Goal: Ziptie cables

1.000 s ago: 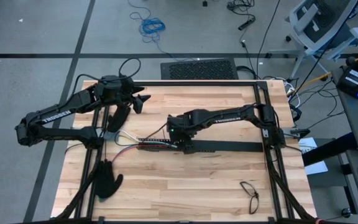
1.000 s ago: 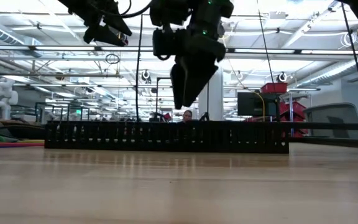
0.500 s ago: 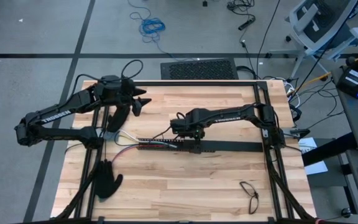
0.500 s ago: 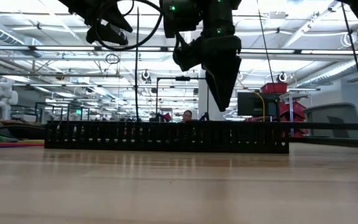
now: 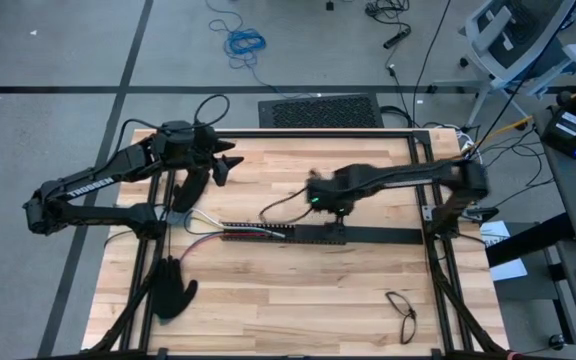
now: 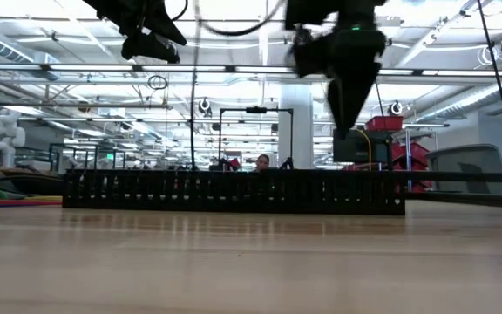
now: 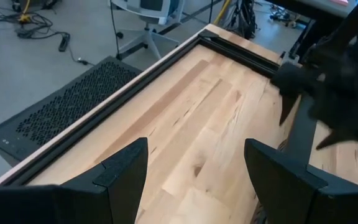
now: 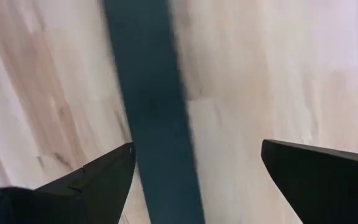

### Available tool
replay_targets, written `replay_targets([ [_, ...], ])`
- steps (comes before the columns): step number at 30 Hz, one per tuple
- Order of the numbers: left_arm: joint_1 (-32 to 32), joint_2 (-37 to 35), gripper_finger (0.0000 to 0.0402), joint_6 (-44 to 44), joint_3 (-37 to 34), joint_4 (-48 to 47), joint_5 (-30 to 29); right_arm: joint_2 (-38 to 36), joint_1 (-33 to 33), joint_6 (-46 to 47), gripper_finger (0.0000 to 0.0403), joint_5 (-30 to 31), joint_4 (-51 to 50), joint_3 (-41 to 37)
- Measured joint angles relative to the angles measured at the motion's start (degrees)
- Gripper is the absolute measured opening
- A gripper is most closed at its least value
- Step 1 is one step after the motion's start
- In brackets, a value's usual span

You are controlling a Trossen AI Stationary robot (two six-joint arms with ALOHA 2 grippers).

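The cables, a loose bundle of thin red, white and pale wires, lie toward the left edge of the light wooden table, their ends running onto the long flat black slotted bar across the middle. The right gripper hangs above that bar near the table's centre, jaws wide open and empty; the left gripper waits near the far left corner, jaws partly apart, holding nothing. Likely step: reaching for a ziptie or the wires. To do it well, come down slowly, jaws square across the thin strand, and avoid pinching the bar. No ziptie can be picked out for certain; a thin dark loop near the near right corner may be one. A black glove sits at the near left edge. Right arm is motion-blurred, and the low view hides the wires behind the bar.
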Motion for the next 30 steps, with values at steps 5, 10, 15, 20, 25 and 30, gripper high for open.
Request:
replay_targets([
  [5, 0.0, 0.0, 0.0262, -0.3, 0.0, 0.1, 0.0, -12.8, -2.2, 13.2, 0.0345, -0.2, 11.6, -12.2],
  [10, 0.0, 0.3, 0.0262, 0.1, 0.0, 0.6, -0.1, -10.6, -2.6, 13.8, 0.0345, -7.3, 24.4, -14.0],
  [15, -0.4, 1.3, 0.0262, 2.7, 0.0, 0.4, -0.2, -4.8, -1.9, 8.9, 0.0345, -10.0, 27.8, -15.1],
  [20, -2.0, 4.8, 0.0262, 3.2, 0.0, 0.2, -0.2, -4.9, -0.7, 6.6, 0.0345, -7.1, 35.7, -14.9],
  [25, -4.8, 9.5, 0.0262, 4.5, 0.0, 0.4, -0.2, -1.5, 0.4, 5.5, 0.0345, -3.3, 36.4, -14.8],
  [30, -7.3, 11.9, 0.0262, 7.8, 0.0, 4.0, 1.0, 1.1, 2.9, 4.0, 0.0345, -0.3, 37.4, -14.7],
])
